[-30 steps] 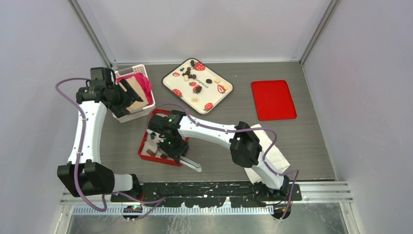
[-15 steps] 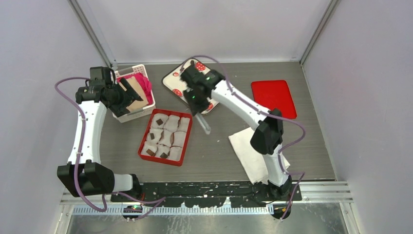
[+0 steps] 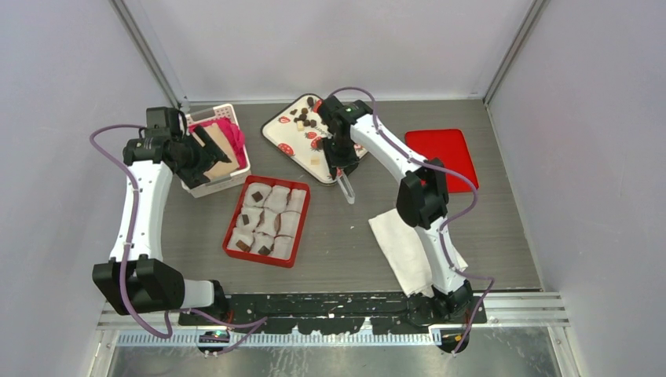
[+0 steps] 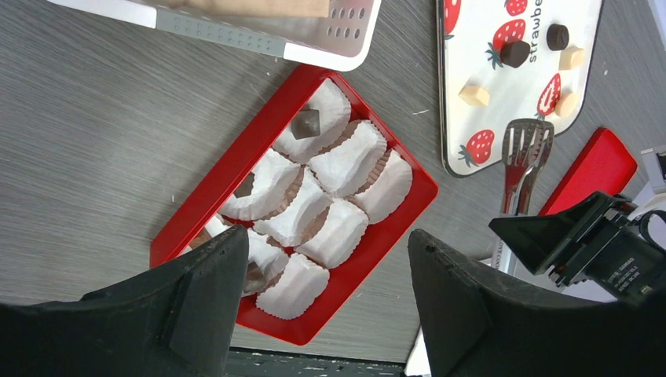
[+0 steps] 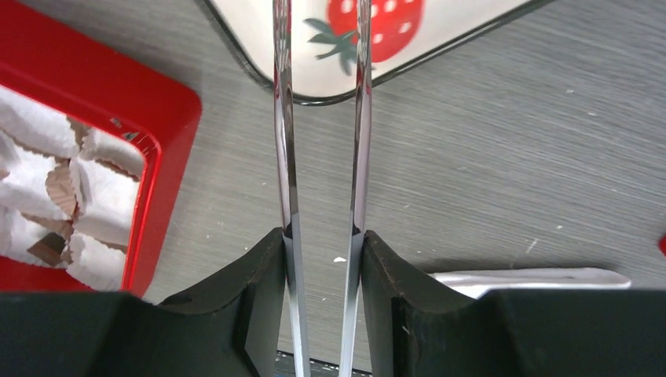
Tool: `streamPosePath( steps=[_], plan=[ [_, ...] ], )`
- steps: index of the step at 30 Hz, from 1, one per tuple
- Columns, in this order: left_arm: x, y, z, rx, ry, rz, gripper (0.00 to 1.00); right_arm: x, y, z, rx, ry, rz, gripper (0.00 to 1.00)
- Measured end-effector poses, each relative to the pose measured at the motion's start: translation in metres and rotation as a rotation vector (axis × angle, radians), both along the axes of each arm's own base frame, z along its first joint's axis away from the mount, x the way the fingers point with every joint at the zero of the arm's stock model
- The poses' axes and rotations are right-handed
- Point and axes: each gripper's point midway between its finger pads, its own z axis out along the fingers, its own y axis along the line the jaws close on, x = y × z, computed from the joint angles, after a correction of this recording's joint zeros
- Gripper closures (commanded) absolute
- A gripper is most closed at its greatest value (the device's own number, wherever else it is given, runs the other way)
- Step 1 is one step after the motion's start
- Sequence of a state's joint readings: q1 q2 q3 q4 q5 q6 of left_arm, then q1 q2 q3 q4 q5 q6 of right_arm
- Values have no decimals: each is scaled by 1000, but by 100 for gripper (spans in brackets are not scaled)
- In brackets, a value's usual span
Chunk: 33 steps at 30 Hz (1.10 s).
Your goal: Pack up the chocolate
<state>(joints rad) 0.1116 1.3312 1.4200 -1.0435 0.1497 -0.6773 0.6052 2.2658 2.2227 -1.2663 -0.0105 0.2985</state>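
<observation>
Grey wood-grain table [image 3: 353, 236], pale walls [image 3: 330, 47]. Chocolate [image 4: 515, 53] mostly on strawberry tray [image 4: 475, 55], some in red box [image 4: 353, 302]. Left claw [image 4: 322, 243] spread apart, empty. Right claw [image 5: 320, 239] clamped on tongs [image 5: 283, 118], tips seemingly empty.

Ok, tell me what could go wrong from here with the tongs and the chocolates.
1. The right pincer grips the tongs by their thin arms. A small chocolate could slip from the slotted ends on the way from the strawberry tray to the red box.
2. The paper cups sit crowded and crumpled, so a piece may land between them or tip one over.
</observation>
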Motion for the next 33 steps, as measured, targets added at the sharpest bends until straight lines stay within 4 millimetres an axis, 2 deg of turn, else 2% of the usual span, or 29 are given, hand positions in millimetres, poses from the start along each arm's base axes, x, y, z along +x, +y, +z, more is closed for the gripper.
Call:
streamPosePath(
  steps=[6,15,25,33],
  plan=[
    [3,0,-7,-4,23,3,25,-13,14,-5,34,48,56,52],
    [7,1,-10,-8,32,7,25,-20,17,-28,38,124,78,51],
    [11,2,-12,-10,34,22,25,-2,29,-59,12,115,72,50],
    [13,3,-7,-6,20,23,25,7,45,-55,30,69,85,50]
  ],
)
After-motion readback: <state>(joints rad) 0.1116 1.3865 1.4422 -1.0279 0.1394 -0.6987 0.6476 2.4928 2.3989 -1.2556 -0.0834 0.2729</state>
